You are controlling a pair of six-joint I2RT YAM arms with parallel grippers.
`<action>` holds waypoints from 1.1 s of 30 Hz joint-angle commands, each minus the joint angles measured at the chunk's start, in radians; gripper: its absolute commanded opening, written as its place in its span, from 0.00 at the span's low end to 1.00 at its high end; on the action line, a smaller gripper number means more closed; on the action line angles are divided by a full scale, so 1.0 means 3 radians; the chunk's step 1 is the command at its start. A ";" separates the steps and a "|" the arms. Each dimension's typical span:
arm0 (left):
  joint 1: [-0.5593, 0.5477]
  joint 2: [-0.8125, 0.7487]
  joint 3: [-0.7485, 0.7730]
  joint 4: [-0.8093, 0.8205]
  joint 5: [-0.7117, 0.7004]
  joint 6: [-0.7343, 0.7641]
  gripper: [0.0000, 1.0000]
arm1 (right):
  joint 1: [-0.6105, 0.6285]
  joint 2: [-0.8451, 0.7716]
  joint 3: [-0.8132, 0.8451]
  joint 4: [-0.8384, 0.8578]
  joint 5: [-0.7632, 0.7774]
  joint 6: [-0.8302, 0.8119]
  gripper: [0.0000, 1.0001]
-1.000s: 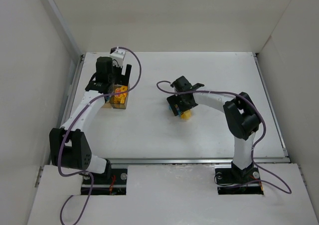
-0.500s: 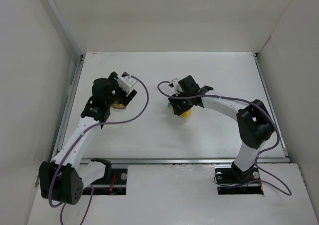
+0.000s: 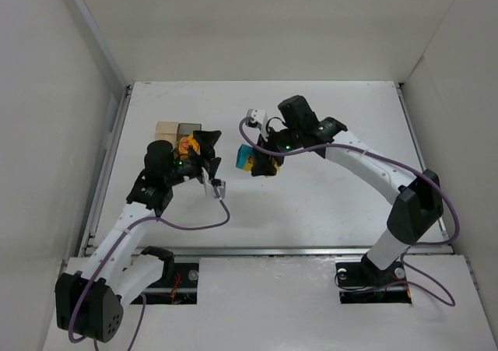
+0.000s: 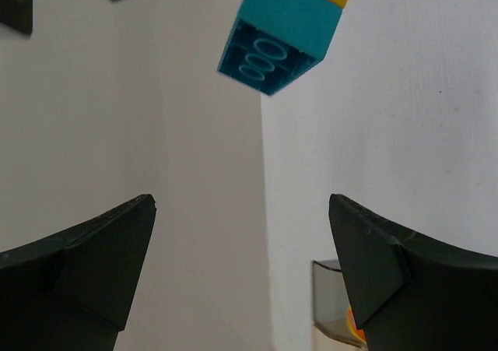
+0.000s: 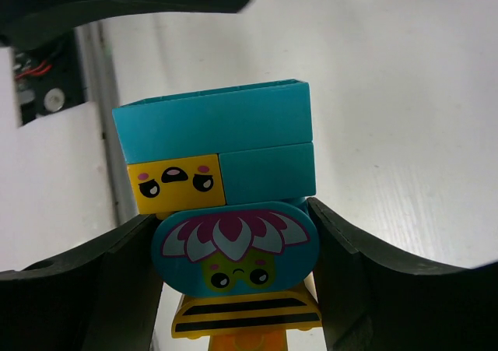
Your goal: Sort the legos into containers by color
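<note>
My right gripper (image 5: pixel 233 238) is shut on a clump of joined legos (image 5: pixel 222 160): cyan bricks, a yellow face brick, a cyan flower tile and a yellow striped piece. In the top view this clump (image 3: pixel 246 159) hangs above the table's middle in the right gripper (image 3: pixel 259 162). My left gripper (image 3: pixel 205 155) is a little left of it, open and empty. The left wrist view shows its wide-apart jaws (image 4: pixel 241 203) with the cyan brick (image 4: pixel 276 43) above them. The containers (image 3: pixel 177 131) stand at the far left, with orange legos (image 3: pixel 185 144) by the dark one.
A smoky grey container corner (image 4: pixel 328 300) with an orange piece (image 4: pixel 354 325) inside shows beside my left gripper's right finger. White walls enclose the table on the left, the right and at the back. A metal rail (image 3: pixel 311 250) runs along the near edge.
The right gripper closed on the lego clump, lifted it off the table and carried it left and farther back. The left gripper left the containers and swung right toward the clump.
</note>
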 commanded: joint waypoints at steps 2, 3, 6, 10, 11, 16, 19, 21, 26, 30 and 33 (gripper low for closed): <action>-0.0104 0.0015 0.0064 0.0090 0.0403 0.1296 0.92 | 0.0062 0.0005 0.0223 -0.0315 -0.0398 -0.0257 0.32; -0.0134 0.0051 0.0064 0.0121 0.0439 0.1551 0.92 | 0.0062 0.0036 0.0223 -0.0315 -0.0398 -0.0257 0.32; -0.0241 0.0133 0.0100 0.0121 0.0557 0.1854 0.90 | 0.0093 0.0067 0.0254 -0.0346 -0.0428 -0.0257 0.32; -0.0395 0.0209 0.0131 -0.0052 0.0588 0.2253 0.81 | 0.0093 0.0097 0.0285 -0.0377 -0.0429 -0.0257 0.31; -0.0426 0.0210 0.0171 -0.0098 0.0588 0.2340 0.78 | 0.0093 0.0097 0.0285 -0.0377 -0.0429 -0.0257 0.31; -0.0553 0.0281 0.0213 -0.0339 0.0557 0.2494 0.59 | 0.0123 0.0097 0.0285 -0.0377 -0.0429 -0.0257 0.31; -0.0620 0.0281 0.0213 -0.0339 0.0526 0.2494 0.48 | 0.0123 0.0097 0.0285 -0.0377 -0.0429 -0.0257 0.31; -0.0651 0.0281 0.0213 -0.0339 0.0496 0.2525 0.38 | 0.0123 0.0097 0.0285 -0.0377 -0.0459 -0.0257 0.31; -0.0687 0.0281 0.0182 -0.0303 0.0496 0.2556 0.21 | 0.0123 0.0164 0.0356 -0.0341 -0.0490 -0.0257 0.31; -0.0723 0.0281 0.0182 -0.0272 0.0496 0.2586 0.13 | 0.0123 0.0164 0.0356 -0.0341 -0.0490 -0.0257 0.31; -0.0753 0.0281 0.0116 -0.0227 0.0496 0.2627 0.00 | 0.0123 0.0195 0.0356 -0.0341 -0.0490 -0.0257 0.31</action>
